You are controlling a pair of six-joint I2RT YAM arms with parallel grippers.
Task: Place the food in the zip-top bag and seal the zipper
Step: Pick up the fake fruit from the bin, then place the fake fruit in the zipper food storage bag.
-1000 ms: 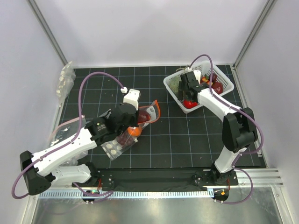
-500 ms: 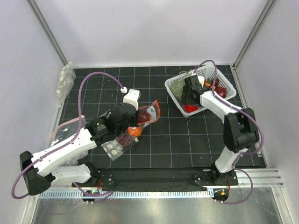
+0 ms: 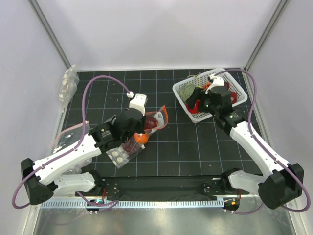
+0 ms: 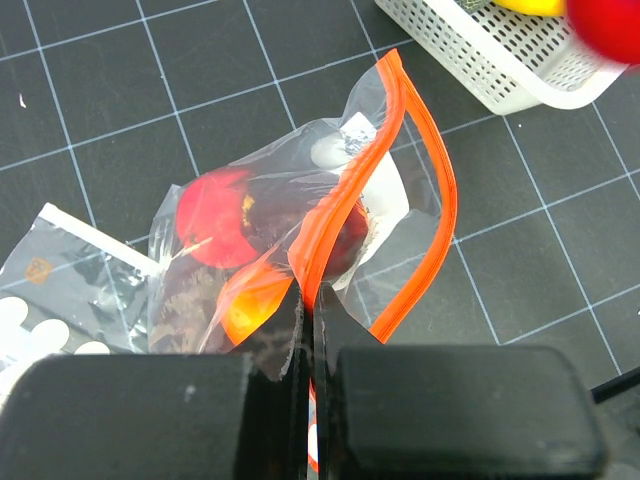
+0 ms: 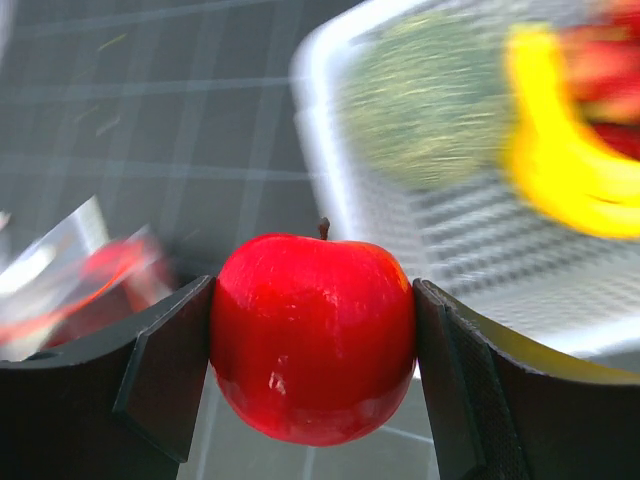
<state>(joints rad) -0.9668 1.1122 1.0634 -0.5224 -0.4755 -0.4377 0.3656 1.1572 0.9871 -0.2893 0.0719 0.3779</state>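
2 black fingers of the right gripper [image 5: 312, 378] press against opposite sides of a glossy red toy apple [image 5: 313, 330], gripping it with its short stem upward; the jaws stand wide, filled by the fruit. Behind the apple, blurred, is a white perforated plastic basket [image 5: 400, 215] holding a green speckled melon-like ball [image 5: 430, 100] and a yellow toy banana [image 5: 560, 190]. In the top view this gripper hangs at the near left side of the basket, toward the far right of the black gridded mat [image 3: 195, 147]. The left gripper's [image 4: 308, 305] 2 fingers are pressed together, pinching the red-orange zipper strip [image 4: 345, 200] of a clear plastic zip-top bag [image 4: 395, 275] at the near end of its mouth. Beyond the pinch the strip's 2 lips part and meet again at the far corner, so the mouth gapes open on the side toward the basket. Inside the bag lie a bright red ball [image 4: 212, 217], a darker red fruit [image 4: 345, 245] against the strip and an orange ball [image 4: 250, 305] nearest the fingers. The bag is held up over the mat left of centre, well apart from the basket, with a clear packet of white round discs [image 4: 60, 290] just beside it.
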